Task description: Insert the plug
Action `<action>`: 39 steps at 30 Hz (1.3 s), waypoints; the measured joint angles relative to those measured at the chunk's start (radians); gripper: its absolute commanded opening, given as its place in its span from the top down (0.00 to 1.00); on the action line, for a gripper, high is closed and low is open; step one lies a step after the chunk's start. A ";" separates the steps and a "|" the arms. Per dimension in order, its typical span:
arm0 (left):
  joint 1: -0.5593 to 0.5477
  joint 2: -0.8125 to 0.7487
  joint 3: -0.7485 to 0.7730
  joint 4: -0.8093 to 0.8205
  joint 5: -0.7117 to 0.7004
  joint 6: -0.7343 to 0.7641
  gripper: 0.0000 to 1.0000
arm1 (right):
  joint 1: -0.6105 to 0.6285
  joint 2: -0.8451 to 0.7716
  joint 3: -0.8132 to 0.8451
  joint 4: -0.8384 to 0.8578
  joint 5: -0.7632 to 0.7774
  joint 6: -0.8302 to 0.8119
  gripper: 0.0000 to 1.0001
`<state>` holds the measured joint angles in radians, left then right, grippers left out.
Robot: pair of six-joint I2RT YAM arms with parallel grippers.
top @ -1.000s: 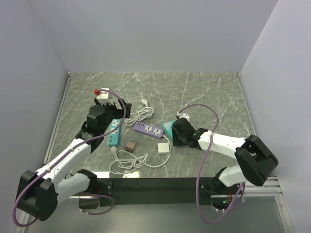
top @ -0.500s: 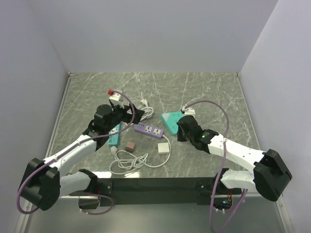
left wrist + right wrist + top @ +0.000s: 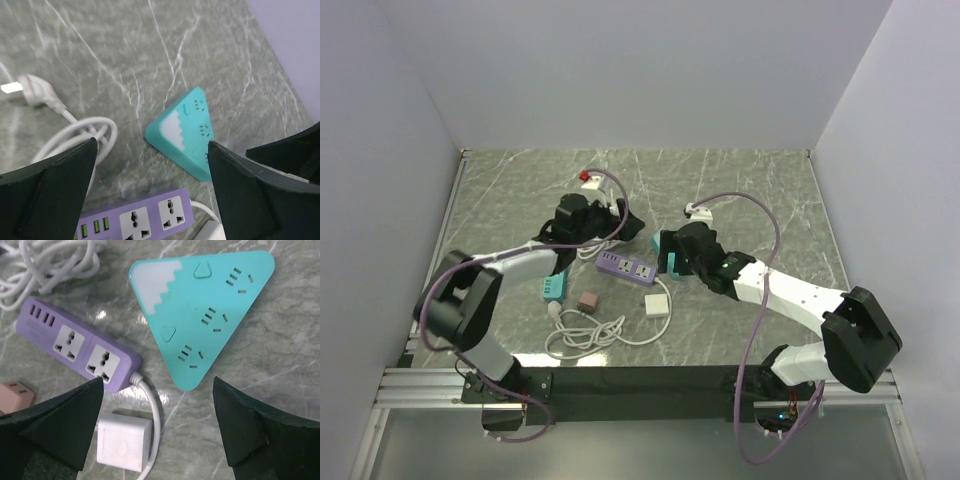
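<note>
Plug (image 3: pixel 124 445) lies flat on the worktop (image 3: pixel 280 365) near the purple power strip (image 3: pixel 80 350), with left pincer (image 3: pixel 151 144) and right pincer (image 3: pixel 157 382) both wide and empty, so a grab could slip off its low edges or catch the pink adapter (image 3: pixel 15 392) instead.

No lettering, brand name, number or label is showing legibly in any view. The teal triangular socket block (image 3: pixel 210 315) is carrying socket slots and two small raised triangle marks on its face, both beside its white zigzag patch.
</note>
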<state>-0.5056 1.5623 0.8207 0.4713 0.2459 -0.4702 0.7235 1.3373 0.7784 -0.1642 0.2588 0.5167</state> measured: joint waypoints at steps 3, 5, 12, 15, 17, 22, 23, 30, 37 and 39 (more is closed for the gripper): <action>-0.018 0.093 0.030 0.000 0.010 -0.032 0.04 | -0.021 0.000 -0.002 0.023 0.000 0.018 0.04; -0.037 0.140 0.051 -0.011 0.012 -0.048 0.05 | -0.046 -0.003 -0.011 0.044 -0.006 0.026 0.04; -0.074 0.285 0.161 -0.001 0.045 -0.115 0.12 | -0.140 -0.076 -0.093 0.077 -0.036 0.044 0.03; -0.074 0.334 0.190 0.002 0.053 -0.138 0.12 | -0.151 -0.109 -0.108 0.090 -0.044 0.044 0.03; -0.074 0.356 0.202 -0.003 0.048 -0.149 0.12 | -0.154 -0.126 -0.115 0.098 -0.049 0.043 0.03; -0.074 0.379 0.220 -0.012 0.048 -0.165 0.16 | -0.173 -0.158 -0.135 0.118 -0.067 0.043 0.03; -0.074 0.387 0.228 -0.011 0.053 -0.171 0.16 | -0.175 -0.161 -0.140 0.120 -0.068 0.043 0.03; -0.074 0.434 0.244 -0.006 0.077 -0.200 0.18 | -0.179 -0.183 -0.161 0.121 -0.078 0.043 0.03; -0.074 0.459 0.244 0.021 0.121 -0.232 0.25 | -0.179 -0.204 -0.164 0.124 -0.086 0.044 0.03; -0.074 0.474 0.244 0.033 0.138 -0.246 0.27 | -0.179 -0.204 -0.164 0.124 -0.087 0.044 0.03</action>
<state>-0.5797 2.0361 1.0645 0.5045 0.3843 -0.7158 0.5442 1.1336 0.6147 -0.0402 0.1715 0.5606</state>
